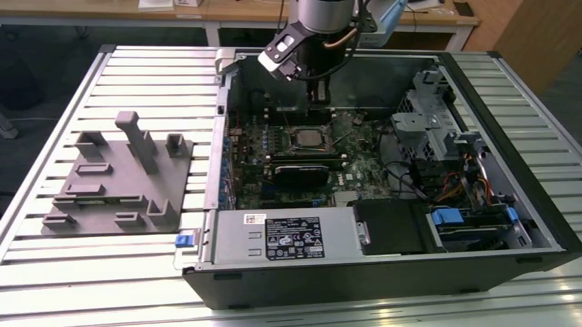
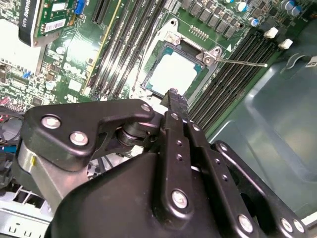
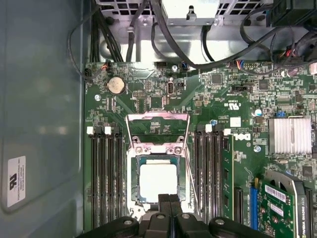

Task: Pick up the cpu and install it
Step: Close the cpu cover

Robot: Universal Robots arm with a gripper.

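The gripper [image 3: 169, 199], fingers closed together and empty, hangs just beside the cpu [image 3: 158, 181] lying in its socket [image 3: 157, 149].

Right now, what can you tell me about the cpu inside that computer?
The cpu is a small flat square with a pale silvery metal top and a thin darker rim. It lies flat in the metal-framed socket on the green motherboard, between rows of memory slots; the socket's hinged frame stands open. The gripper, shut and empty, hangs just over one edge; whether it touches the cpu cannot be told.
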